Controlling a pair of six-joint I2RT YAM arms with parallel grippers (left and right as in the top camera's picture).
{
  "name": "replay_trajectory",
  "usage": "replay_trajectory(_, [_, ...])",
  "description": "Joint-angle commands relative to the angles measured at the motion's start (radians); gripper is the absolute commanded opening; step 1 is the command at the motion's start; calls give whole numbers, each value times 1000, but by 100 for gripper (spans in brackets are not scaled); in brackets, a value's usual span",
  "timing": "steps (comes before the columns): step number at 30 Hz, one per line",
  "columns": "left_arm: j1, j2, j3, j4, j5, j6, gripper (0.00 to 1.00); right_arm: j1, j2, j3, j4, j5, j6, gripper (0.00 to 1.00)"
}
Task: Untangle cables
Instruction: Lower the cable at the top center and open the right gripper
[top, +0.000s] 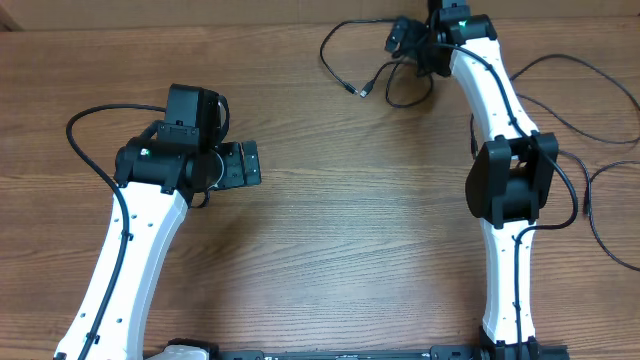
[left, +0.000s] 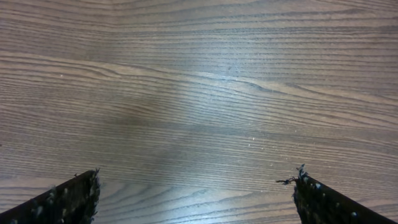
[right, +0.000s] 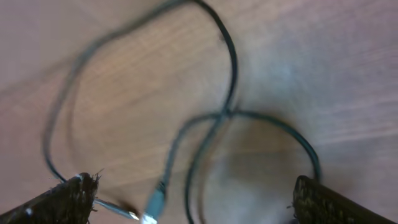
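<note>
Thin black cables (top: 345, 60) lie looped on the wooden table at the far middle-right, and two small plug ends (top: 366, 91) rest side by side. My right gripper (top: 407, 42) hovers over the loops. In the right wrist view it (right: 194, 182) stands open, its fingers (right: 62, 202) far apart. The blurred cables (right: 230, 74) cross below it, and a light plug (right: 155, 205) lies between the fingers, held by neither. My left gripper (top: 246, 164) is far from the cables at the left. It (left: 198, 175) is open over bare wood.
More thin black cords (top: 590, 130) trail off the table's right edge beside the right arm (top: 510, 180). The left arm (top: 130, 240) runs up from the near left. The table's far edge (top: 200, 24) lies just behind the cables.
</note>
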Motion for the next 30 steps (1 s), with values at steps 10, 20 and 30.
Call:
replay_trajectory(10, [3,-11,16,2,-9,-10,100,12,-300,4,-280,-13,-123,100])
replay_trajectory(20, [3,-11,16,2,-9,-10,100,24,-509,4,-685,-13,-222,100])
replay_trajectory(30, [3,-11,16,2,-9,-10,100,23,-510,1,-741,-13,-221,100])
